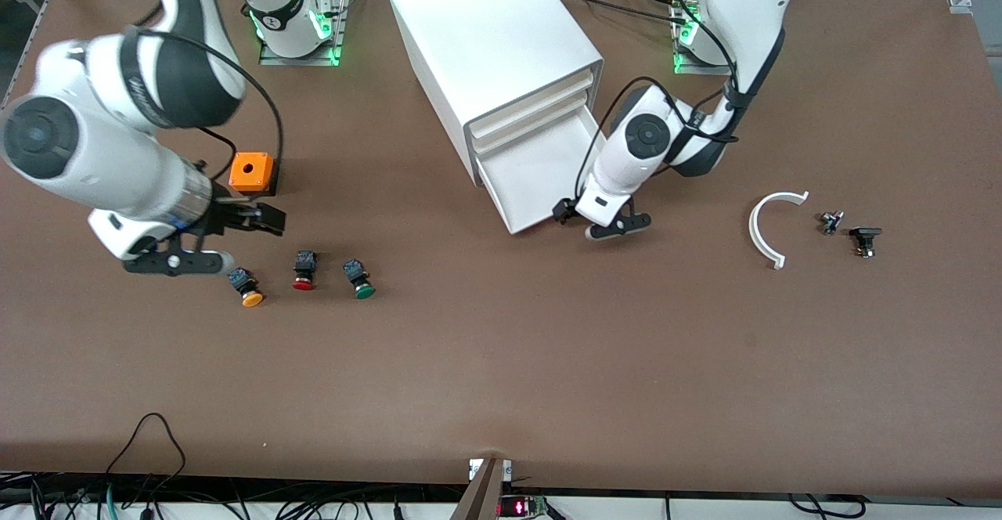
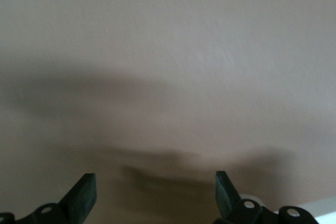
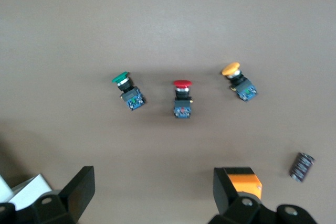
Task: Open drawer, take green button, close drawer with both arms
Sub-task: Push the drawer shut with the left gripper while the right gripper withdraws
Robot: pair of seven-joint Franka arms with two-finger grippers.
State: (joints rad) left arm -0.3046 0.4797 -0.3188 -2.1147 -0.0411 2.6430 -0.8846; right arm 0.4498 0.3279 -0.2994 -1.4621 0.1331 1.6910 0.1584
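The white cabinet (image 1: 493, 42) stands at the table's middle, and its bottom drawer (image 1: 540, 179) is pulled out; its visible floor is bare. My left gripper (image 1: 596, 222) is open and empty, low over the table at the drawer's front corner; its wrist view shows only its fingers (image 2: 84, 195), brown tabletop and a bit of white surface. The green button (image 1: 360, 279) lies on the table toward the right arm's end, beside the red button (image 1: 304, 270) and the orange-capped button (image 1: 246, 287). My right gripper (image 1: 243, 240) is open and empty above the orange-capped button. The right wrist view shows the green button (image 3: 128, 90) apart from the open gripper (image 3: 154, 190).
An orange box (image 1: 252, 173) sits on the table just by the right gripper. A white curved piece (image 1: 771, 226) and two small dark parts (image 1: 831, 222) (image 1: 865, 240) lie toward the left arm's end. A small black cylinder (image 3: 302, 166) shows near the orange box (image 3: 244, 179).
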